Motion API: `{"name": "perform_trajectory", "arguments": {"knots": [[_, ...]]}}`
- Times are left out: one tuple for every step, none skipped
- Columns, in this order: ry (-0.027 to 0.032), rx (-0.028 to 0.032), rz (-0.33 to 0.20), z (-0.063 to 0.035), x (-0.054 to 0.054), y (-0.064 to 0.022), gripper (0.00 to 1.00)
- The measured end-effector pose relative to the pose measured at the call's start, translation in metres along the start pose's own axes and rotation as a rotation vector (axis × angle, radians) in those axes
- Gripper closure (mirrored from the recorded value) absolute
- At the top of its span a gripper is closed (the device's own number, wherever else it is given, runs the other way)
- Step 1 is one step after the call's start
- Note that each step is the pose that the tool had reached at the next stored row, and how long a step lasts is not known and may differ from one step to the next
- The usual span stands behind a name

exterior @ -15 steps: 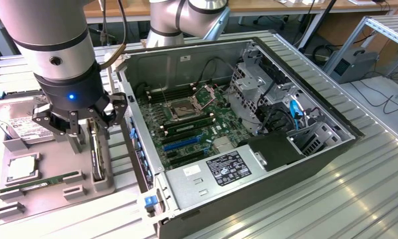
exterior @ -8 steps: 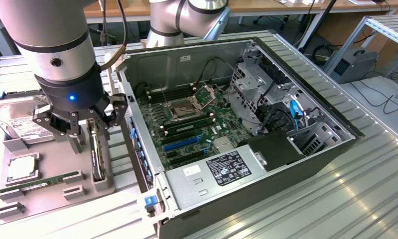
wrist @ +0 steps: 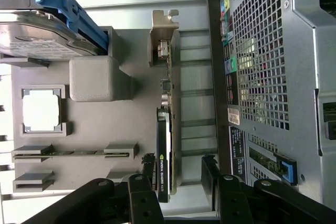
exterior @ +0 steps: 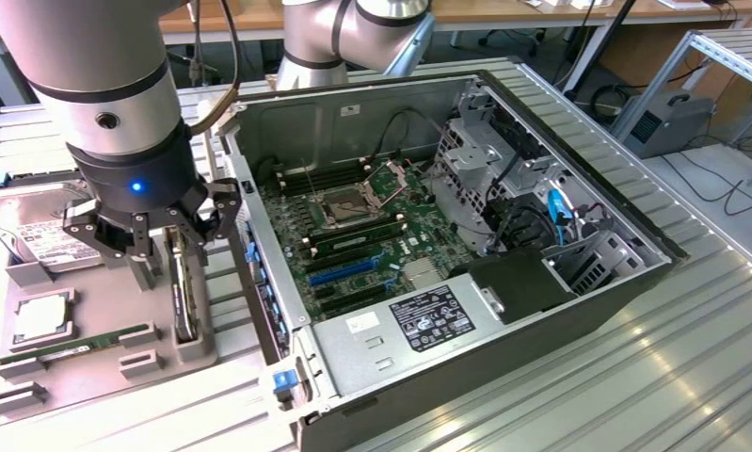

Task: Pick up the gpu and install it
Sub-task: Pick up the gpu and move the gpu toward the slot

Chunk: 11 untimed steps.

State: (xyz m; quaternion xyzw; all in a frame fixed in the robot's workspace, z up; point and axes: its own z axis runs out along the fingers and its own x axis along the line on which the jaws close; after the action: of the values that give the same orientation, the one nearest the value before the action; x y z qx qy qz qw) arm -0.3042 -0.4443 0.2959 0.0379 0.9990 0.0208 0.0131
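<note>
I have the gripper [exterior: 162, 271] [wrist: 176, 176] low over the grey holder tray [exterior: 100, 363] [wrist: 94, 124], its fingers [wrist: 212, 179] spread wide and released, grasping nothing. The gpu [exterior: 187, 301] [wrist: 164, 142] stands on edge in its tray slot, directly between the two fingers, with its silver bracket end far from them. Beyond one finger is the open computer case [exterior: 350, 113] [wrist: 273, 51]; beyond the other lie the memory stick [wrist: 73, 153] and processor [wrist: 41, 110].

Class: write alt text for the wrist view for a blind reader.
The open gripper straddles the gpu, which stands on edge in a grey holder tray. A hard drive, processor and memory stick share the tray; the computer case stands beside it.
</note>
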Motion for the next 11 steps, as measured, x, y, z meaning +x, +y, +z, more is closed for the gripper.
{"name": "perform_trajectory", "arguments": {"knots": [[0.0,0.0001,0.0,0.0002,0.0,0.0,0.52],[0.0,0.0,0.0,0.0004,0.0,0.0,0.52],[0.0,0.0,0.0,0.0007,0.0,0.0,0.52],[0.0,0.0,0.0,0.0009,0.0,0.0,0.52],[0.0,0.0,0.0,0.0011,0.0,0.0,0.52],[0.0,0.0,0.0,0.0014,0.0,0.0,0.52],[0.0,0.0,0.0,0.0016,0.0,-0.0001,0.52],[0.0,0.0,0.0,0.0018,0.0,-0.0001,0.52],[0.0001,0.0001,0.0,0.0022,0.0,-0.0001,0.52],[0.0,0.0,0.0,0.0025,0.0,-0.0001,0.52],[0.0,0.0,0.0,0.0028,0.0,-0.0001,0.52]]}}
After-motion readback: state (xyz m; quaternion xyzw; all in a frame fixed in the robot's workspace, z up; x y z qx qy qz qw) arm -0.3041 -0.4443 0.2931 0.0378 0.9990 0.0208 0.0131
